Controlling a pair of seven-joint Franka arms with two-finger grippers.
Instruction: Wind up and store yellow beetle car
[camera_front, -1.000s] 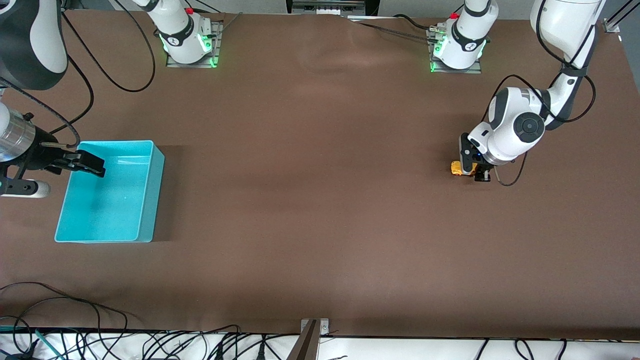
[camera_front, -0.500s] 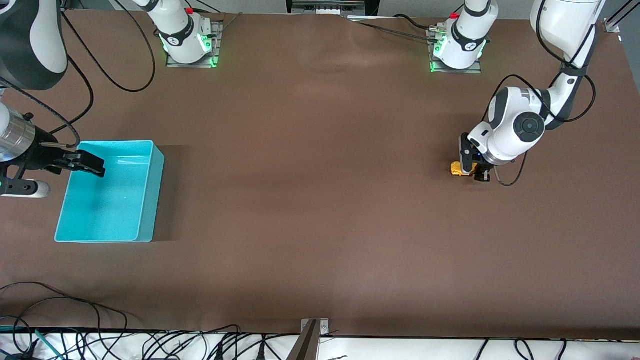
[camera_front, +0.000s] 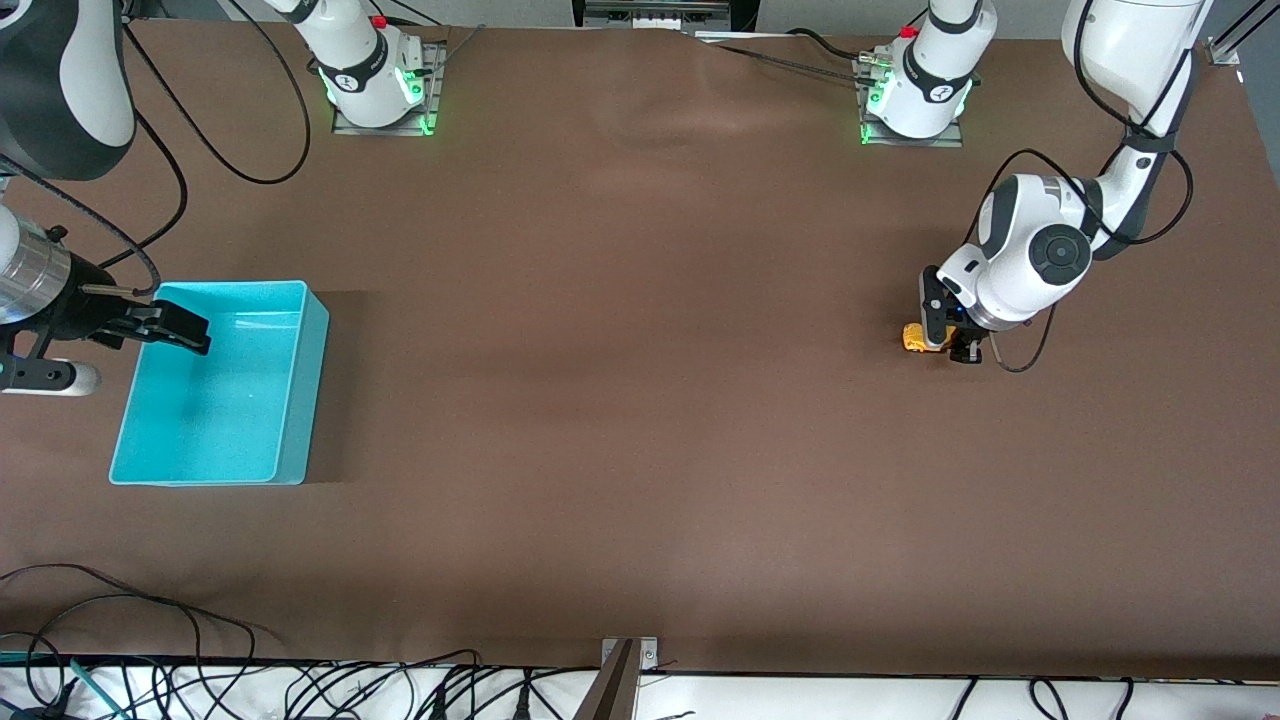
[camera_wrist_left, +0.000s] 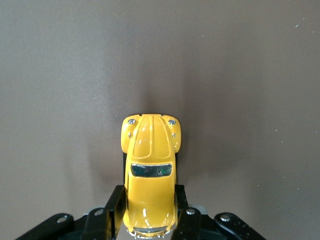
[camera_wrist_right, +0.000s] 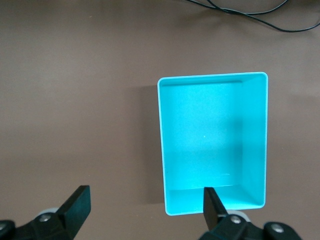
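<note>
The yellow beetle car (camera_front: 914, 337) (camera_wrist_left: 149, 175) sits on the brown table toward the left arm's end. My left gripper (camera_front: 948, 341) (camera_wrist_left: 148, 206) is shut on the car's rear half, one black finger pressed against each side. The car's hood and front wheels stick out past the fingers. My right gripper (camera_front: 170, 328) (camera_wrist_right: 146, 204) hangs open over the turquoise bin's (camera_front: 302, 400) (camera_wrist_right: 264, 140) edge at the right arm's end, with nothing between its fingers. The bin holds nothing.
Black cables (camera_front: 200, 130) loop across the table near the right arm's base. More cables (camera_front: 150, 680) lie along the table edge nearest the front camera. A broad stretch of brown table (camera_front: 620, 350) separates car and bin.
The left gripper's fingers have drawn fully in on the car. Neither arm has otherwise moved.
</note>
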